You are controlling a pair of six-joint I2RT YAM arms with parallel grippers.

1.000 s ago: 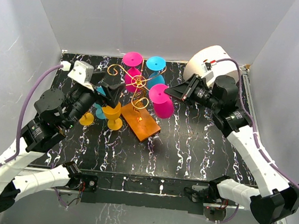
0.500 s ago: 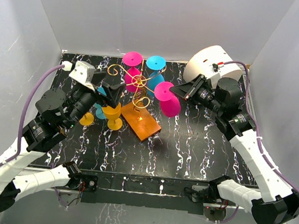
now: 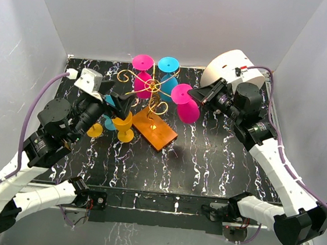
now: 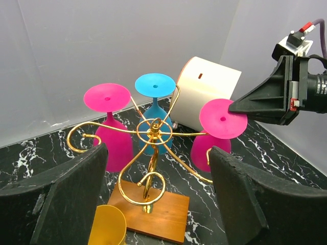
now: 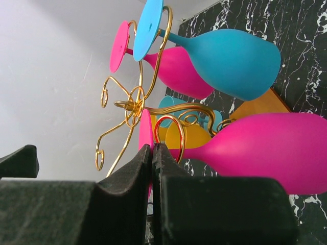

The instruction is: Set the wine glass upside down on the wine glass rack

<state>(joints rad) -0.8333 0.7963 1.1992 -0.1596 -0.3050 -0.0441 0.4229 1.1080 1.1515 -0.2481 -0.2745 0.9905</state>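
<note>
Nearest the arm bases, the left gripper hangs spread wide over an upright yellow glass, holding nothing; it looks parked clear of the work while facing the rack. Just beyond stands the wine glass rack on its orange base, with gold arms curling out from the post. At the rack's right arm the wine glass, a pink one, hangs foot up and bowl down. Its stem appears to sit in the wire curl, so the foot can catch on the loop. The right gripper is pressed together on the rim of that foot, reaching in from the right and probably steadying the glass until it seats. Farther back a pink glass and a blue glass hang the same way, with a white drum behind.
</note>
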